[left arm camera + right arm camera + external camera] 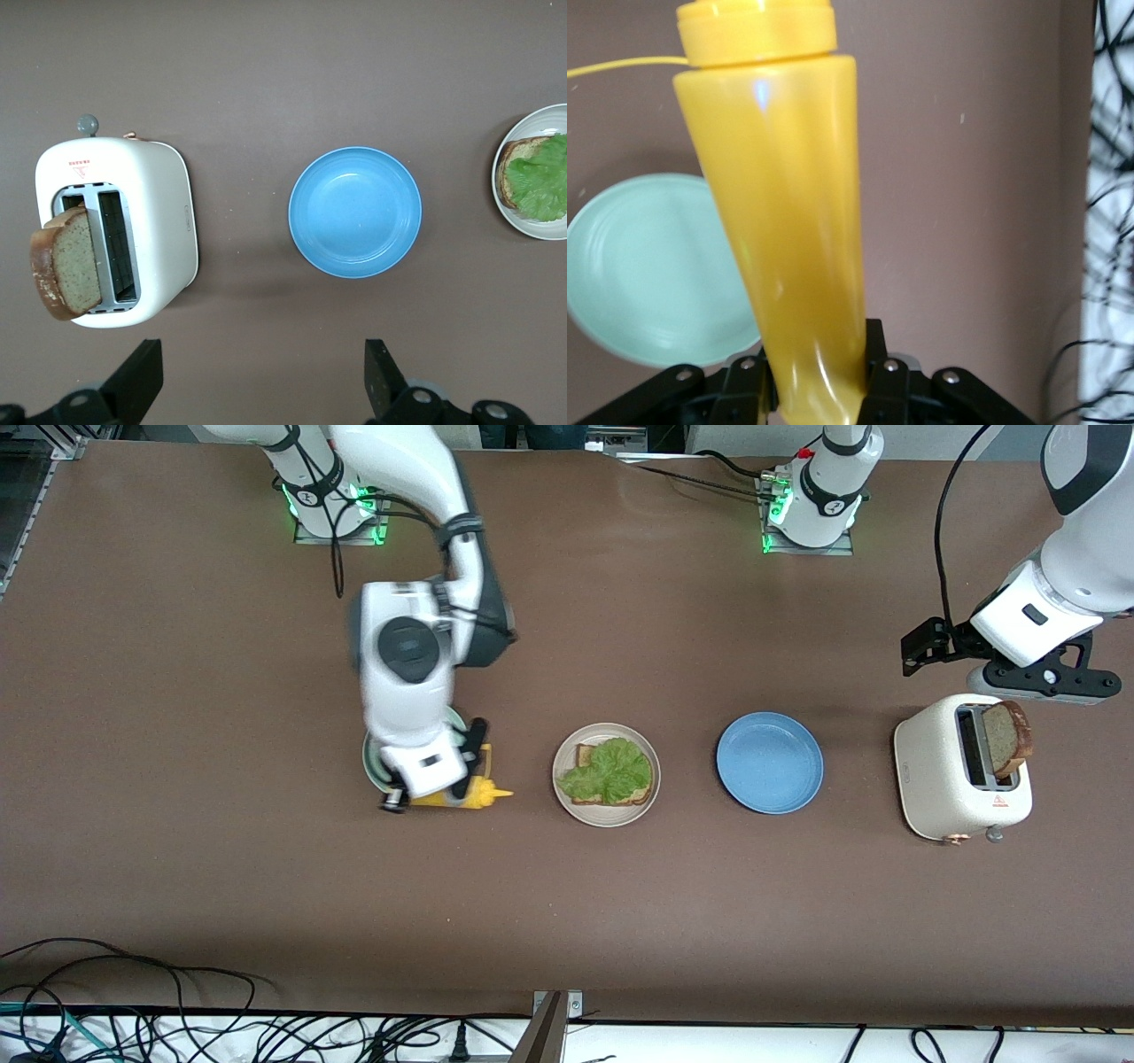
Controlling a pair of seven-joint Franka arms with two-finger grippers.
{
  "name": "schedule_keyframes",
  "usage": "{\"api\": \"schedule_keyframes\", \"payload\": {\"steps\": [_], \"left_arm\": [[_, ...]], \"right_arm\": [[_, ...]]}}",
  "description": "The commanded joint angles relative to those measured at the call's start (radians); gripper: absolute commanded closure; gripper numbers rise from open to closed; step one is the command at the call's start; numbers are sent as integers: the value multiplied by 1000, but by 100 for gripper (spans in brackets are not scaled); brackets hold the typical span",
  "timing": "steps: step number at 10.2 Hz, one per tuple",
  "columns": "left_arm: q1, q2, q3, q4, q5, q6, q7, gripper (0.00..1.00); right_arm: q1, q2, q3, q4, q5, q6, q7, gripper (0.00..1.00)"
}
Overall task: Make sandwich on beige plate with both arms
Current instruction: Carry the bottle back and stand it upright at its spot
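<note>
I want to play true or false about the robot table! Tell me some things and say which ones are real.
1. The right gripper holds a yellow bottle. True.
2. Lettuce lies on bread on the beige plate. True.
3. The blue plate has bread on it. False: nothing is on it.
4. A bread slice sticks out of the toaster. True.
5. The left gripper grips that slice. False: its jaws are open, holding nothing, over the table by the toaster.
6. The mint-green plate sits between the beige and blue plates. False: it is toward the right arm's end.
</note>
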Motion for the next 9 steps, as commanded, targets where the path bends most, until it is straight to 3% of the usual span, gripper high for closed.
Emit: {"api": "schedule_keyframes", "payload": {"steps": [1,5,7,9], "left_arm": [[8,1,-3,11,-26,-4,3,0],[8,1,-3,11,-26,-4,3,0],[8,1,-3,11,-26,-4,3,0],[8,1,-3,11,-26,-5,3,0]], "right_arm": [[-151,-72,11,-21,167,-148,-134,100],[-447,-69,11,-50,398,-421,-464,100],[-557,-64,17,-82,419,-509,-657,100],[-598,-64,17,-195,462,-551,-812,100]]}}
